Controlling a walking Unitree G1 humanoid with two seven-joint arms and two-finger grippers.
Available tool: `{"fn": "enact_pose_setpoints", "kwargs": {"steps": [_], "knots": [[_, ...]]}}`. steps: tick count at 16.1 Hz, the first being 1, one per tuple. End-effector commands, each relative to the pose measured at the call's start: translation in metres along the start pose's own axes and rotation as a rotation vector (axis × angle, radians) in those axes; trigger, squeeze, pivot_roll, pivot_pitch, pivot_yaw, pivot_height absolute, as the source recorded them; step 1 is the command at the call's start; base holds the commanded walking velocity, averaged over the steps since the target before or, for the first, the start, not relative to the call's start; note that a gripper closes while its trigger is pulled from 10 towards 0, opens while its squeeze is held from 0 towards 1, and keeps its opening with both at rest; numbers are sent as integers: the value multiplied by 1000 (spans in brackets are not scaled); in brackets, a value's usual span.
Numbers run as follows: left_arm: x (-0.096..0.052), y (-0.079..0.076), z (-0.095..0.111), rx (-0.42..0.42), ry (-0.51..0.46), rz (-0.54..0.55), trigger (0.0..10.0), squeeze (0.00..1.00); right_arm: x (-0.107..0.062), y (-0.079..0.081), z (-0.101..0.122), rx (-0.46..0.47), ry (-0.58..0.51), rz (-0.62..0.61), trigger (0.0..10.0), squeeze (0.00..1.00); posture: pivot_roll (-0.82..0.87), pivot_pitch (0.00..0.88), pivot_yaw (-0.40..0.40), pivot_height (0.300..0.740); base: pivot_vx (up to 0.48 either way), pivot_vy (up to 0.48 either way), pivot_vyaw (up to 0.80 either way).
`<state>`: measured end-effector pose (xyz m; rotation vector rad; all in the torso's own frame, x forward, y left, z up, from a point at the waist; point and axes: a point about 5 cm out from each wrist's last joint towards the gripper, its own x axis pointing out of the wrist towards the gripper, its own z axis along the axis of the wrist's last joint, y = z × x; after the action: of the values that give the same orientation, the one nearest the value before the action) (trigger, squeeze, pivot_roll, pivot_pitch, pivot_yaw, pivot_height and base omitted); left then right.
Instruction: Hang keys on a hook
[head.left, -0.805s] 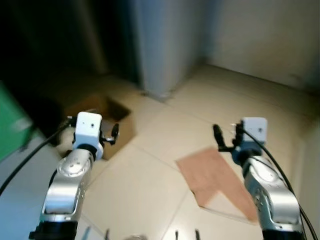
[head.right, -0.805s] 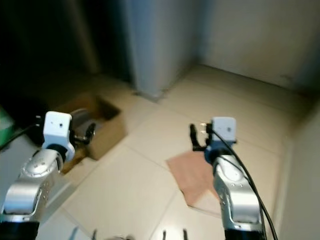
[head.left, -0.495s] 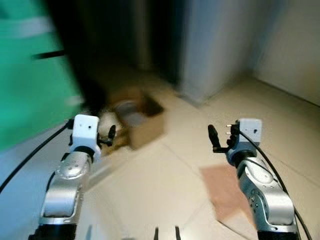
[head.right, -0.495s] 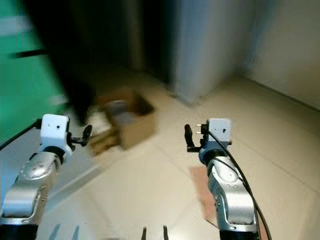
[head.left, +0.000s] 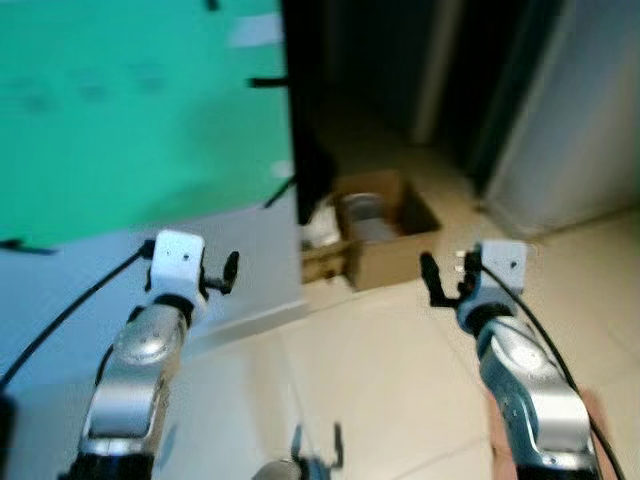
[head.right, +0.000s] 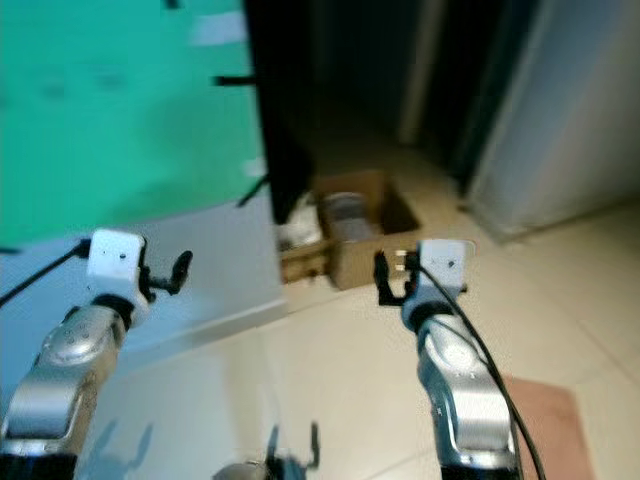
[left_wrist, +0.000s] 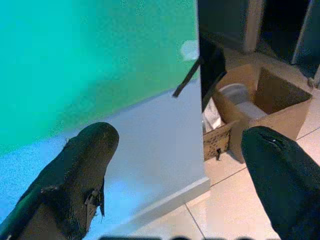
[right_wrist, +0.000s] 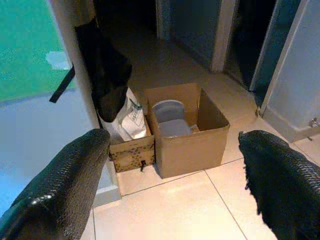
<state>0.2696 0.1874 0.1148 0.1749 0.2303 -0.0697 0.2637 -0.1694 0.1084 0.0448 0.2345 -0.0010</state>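
Keys: cannot make them out, nor a hook; their direction, long axis and look cannot be told.
Left gripper (head.left: 228, 271): my left arm raised in front of me, fingers spread apart in the left wrist view, nothing between them.
Left fingers (left_wrist: 75, 175): black, rough-skinned; beyond them the green wall and the pale lower wall.
Right gripper (head.left: 432, 279): my right arm raised at about the same height, released, fingers wide apart in the right wrist view, grasping nothing.
Right fingers (right_wrist: 65, 185): black, pebbled; the cardboard box lies beyond the gap between them.
Wall (head.left: 130, 110): bright green above, pale blue-white below, with a skirting board at the floor; on my left.
Floor (head.left: 400, 380): cream tiles with thin joints, glossy.
Cardboard box (right_wrist: 187, 127): open-topped, brown, on the floor near the wall's end; round pale containers (right_wrist: 169, 112) sit inside it.
Small patterned box (right_wrist: 131, 150): touching the cardboard box on its wall side, with white bags in it.
Dark bag (right_wrist: 107, 75): hangs at the wall's corner above the small box, a strap trailing across the green.
Doorway (right_wrist: 240, 30): dark opening behind the boxes, pale frame; grey door panel to my right.
Mat (head.right: 545, 420): reddish-brown, flat on the tiles by my right arm.
Head views: blurred.
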Motion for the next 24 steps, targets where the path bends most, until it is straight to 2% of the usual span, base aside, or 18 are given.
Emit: {"fn": "enact_pose_setpoints", "kwargs": {"steps": [1,3,6,10,20,24], "knots": [[0,1,6,9,-28,-4,10000,0,2,1,3,-2,-13,3,10000,1000,-102,0,12,740,0,0,0],[0,4,5,9,-24,-2,10000,0,5,6,-2,-62,31,14,10000,1000,-103,0,15,740,0,0,0],[0,1,9,4,-38,-5,10000,0,5,-1,-1,-60,20,-34,10000,1000,-108,0,14,740,210,0,0],[1,0,11,6,-45,-15,10000,0,7,-1,1,-55,9,-40,10000,1000,-106,0,18,740,369,0,0],[6,2,17,15,-51,-13,10000,0,15,-3,7,-57,-12,-63,10000,1000,-110,0,38,740,384,0,800],[6,6,17,11,-53,2,10000,0,18,-4,8,-84,-20,-91,10000,1000,-106,0,31,740,391,0,0]]}}
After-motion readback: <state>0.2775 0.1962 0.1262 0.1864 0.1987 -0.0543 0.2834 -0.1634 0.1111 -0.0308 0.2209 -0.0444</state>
